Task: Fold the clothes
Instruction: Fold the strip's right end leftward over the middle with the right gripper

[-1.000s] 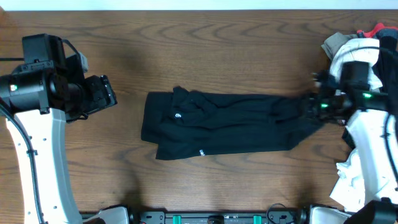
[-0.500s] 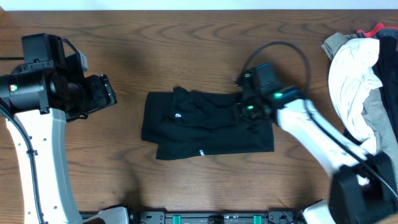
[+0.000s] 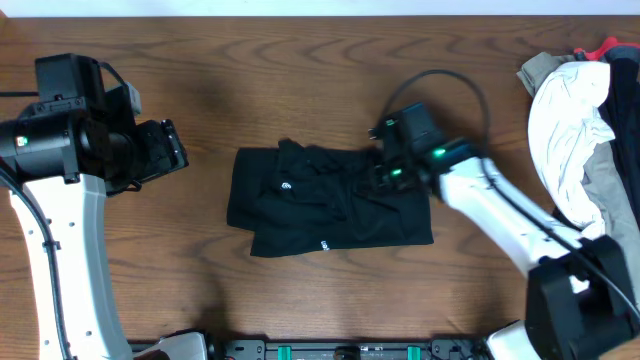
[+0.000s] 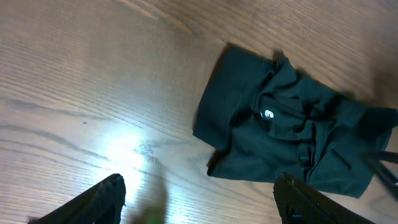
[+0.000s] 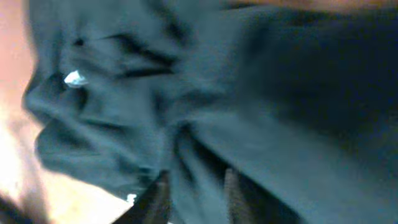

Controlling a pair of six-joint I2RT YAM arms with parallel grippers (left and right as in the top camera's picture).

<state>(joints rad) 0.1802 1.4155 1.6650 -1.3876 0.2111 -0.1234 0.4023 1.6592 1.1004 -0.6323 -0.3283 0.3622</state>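
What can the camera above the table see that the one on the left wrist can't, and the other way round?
Overhead only: the pile of pale clothes at the table's right edge, and the left arm's white body. Left wrist only: its own dark fingers, spread wide at the bottom, and a bright glare on the wood. Both: the black shirt with its round white logo, lying crumpled on the wooden table.

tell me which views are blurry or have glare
Right wrist view: heavily smeared, the black shirt fills it and folds are soft. Left wrist view: sharp, with a bright glare patch on the table near its lower left. Overhead view: crisp except for the blurred, moving right arm, evenly lit.
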